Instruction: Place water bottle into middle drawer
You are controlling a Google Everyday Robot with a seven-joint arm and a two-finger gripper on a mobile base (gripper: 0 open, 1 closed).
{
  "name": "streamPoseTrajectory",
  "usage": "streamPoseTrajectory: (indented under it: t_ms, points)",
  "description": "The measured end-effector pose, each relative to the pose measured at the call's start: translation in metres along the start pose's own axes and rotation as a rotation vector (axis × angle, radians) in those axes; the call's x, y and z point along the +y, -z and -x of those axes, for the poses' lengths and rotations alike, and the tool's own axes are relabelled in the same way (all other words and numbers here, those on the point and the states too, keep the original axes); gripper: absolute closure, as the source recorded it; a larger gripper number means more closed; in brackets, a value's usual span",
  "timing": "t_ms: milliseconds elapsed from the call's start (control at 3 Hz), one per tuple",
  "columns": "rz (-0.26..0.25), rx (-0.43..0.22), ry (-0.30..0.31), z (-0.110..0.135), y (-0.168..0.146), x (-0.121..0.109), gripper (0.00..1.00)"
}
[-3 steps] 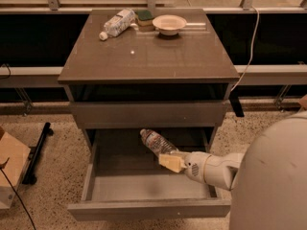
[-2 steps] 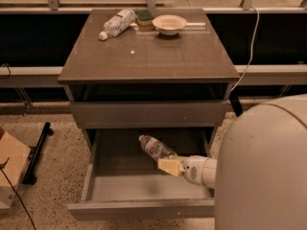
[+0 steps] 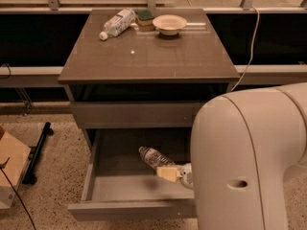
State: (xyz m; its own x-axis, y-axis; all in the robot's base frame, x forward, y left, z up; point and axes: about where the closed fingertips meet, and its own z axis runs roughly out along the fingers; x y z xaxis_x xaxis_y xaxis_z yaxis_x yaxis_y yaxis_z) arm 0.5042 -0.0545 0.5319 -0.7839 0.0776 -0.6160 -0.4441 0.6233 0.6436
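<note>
The water bottle point(image 3: 154, 157), clear crinkled plastic, hangs tilted inside the open middle drawer point(image 3: 129, 209), just above its floor. My gripper point(image 3: 168, 173) is shut on the bottle's lower end; its cream fingers point(image 3: 166, 174) show at the drawer's right side. My white arm point(image 3: 249, 162) fills the right foreground and hides the drawer's right part. A similar bottle with a white cap point(image 3: 116, 23) lies on the cabinet top.
A grey cabinet top point(image 3: 148, 56) carries a white bowl point(image 3: 169, 24) and a green sponge point(image 3: 145, 17) at the back. A taller closed drawer front point(image 3: 134, 114) sits above the open one. A cardboard box point(image 3: 9, 171) and a black stand point(image 3: 37, 152) are on the floor to the left.
My arm has swung further into the view and now covers more of the right side. The bottle in my gripper has moved a little left and lower in the drawer.
</note>
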Motion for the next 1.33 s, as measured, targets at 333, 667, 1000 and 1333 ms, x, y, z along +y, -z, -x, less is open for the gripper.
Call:
streamPoseTrajectory:
  t_ms: [333, 667, 1000, 1333]
  points:
    - [0.023, -0.010, -0.021, -0.006, -0.012, -0.010, 1.00]
    - [0.070, -0.012, -0.037, -0.012, -0.024, -0.014, 1.00]
    - [0.159, 0.002, -0.043, -0.018, -0.036, -0.011, 1.00]
    - [0.304, 0.003, -0.043, -0.023, -0.048, 0.004, 1.00]
